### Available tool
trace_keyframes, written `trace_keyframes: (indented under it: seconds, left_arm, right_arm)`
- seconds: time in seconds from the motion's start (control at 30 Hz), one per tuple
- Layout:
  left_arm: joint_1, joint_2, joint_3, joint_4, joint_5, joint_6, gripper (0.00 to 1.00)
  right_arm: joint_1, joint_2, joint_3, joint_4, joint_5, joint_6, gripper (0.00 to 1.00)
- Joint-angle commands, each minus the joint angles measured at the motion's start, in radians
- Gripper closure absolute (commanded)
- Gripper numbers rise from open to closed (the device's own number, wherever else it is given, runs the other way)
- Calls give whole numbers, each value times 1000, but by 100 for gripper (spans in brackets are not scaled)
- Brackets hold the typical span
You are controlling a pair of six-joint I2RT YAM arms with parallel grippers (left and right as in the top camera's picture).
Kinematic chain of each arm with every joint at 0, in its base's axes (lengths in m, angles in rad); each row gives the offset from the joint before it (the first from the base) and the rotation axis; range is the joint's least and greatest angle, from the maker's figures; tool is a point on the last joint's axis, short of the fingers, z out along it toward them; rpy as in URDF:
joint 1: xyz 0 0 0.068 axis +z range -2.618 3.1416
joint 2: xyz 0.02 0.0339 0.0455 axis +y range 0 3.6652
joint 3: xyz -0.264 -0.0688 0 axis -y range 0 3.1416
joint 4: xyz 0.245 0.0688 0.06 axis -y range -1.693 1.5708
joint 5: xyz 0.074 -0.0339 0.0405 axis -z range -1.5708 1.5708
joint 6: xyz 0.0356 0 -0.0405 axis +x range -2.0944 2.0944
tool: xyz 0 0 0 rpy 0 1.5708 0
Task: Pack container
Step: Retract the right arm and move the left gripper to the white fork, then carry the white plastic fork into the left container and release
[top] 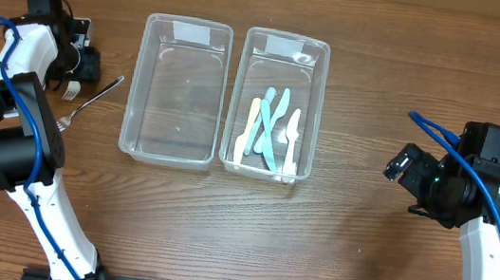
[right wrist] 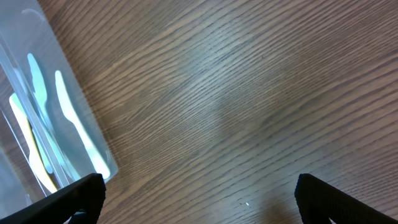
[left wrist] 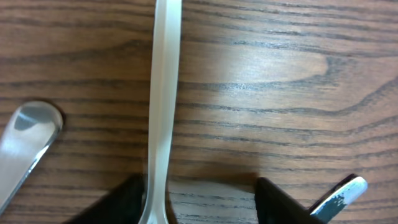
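Note:
Two clear plastic containers stand mid-table. The left container (top: pixel 169 154) is empty. The right container (top: pixel 309 109) holds several blue, yellow and white plastic utensils (top: pixel 270 128), also seen in the right wrist view (right wrist: pixel 68 124). My left gripper (top: pixel 75 83) is open at the far left. In the left wrist view its jaws (left wrist: pixel 202 208) straddle a pale silvery utensil handle (left wrist: pixel 163 93) lying on the table, close against the left finger. A metal fork (top: pixel 92 102) lies beside it. My right gripper (top: pixel 399 168) is open and empty over bare table (right wrist: pixel 199 205).
The rounded end of a metal handle (left wrist: pixel 31 134) lies left of my left jaws. A blue-and-white tip (left wrist: pixel 341 194) shows at their right. The wooden table (top: pixel 370 97) stretches between the right container and the right arm.

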Motion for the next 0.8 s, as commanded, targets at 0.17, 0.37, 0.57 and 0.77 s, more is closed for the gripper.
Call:
trace_keyframes:
  seconds: [0.17,0.37,0.57,0.77]
  left_arm:
    - [0,15,14,-60,22,2,78]
    - [0,15,14,-42,22,2,96]
    - [-7,2,59,-79,25,-2,96]
    - [-111,-196,284,-298,25,-74,96]
  right_arm:
    - [6,-14,4,3,-6,-7,0]
    - [6,-14,4,3,-6,-7,0]
    - [6,-14,4,-2,-6,-7,0]
    - [6,-14,4,1,-6,-7,0]
